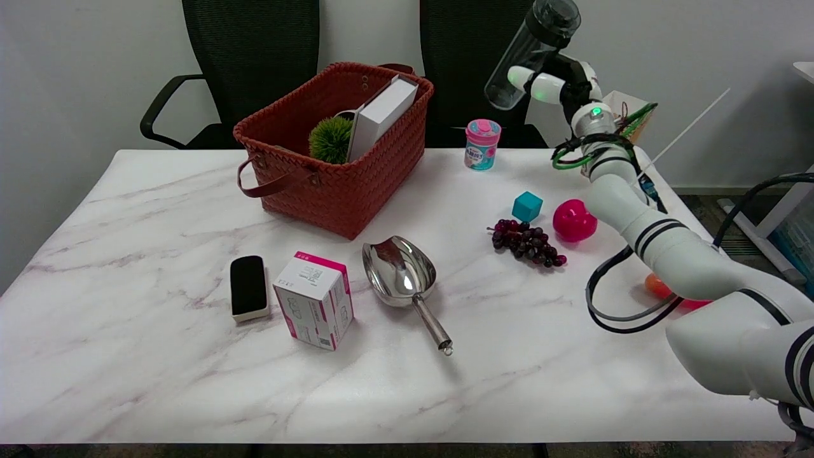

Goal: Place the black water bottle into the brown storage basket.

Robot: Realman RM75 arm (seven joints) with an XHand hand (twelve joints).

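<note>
Right hand [554, 81] has its fingers wrapped around the bottle [528, 54], holding it tilted high in the air, cap uppermost, off to the right of the basket [337, 184], seemingly above the pink tub [482, 144].

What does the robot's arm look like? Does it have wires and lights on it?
The right arm is smooth, white and tube-shaped, with thin black rings around it. A black cable loops below it and a green cable curls near the wrist, where a small green light glows. The robot hand is black and white.
</note>
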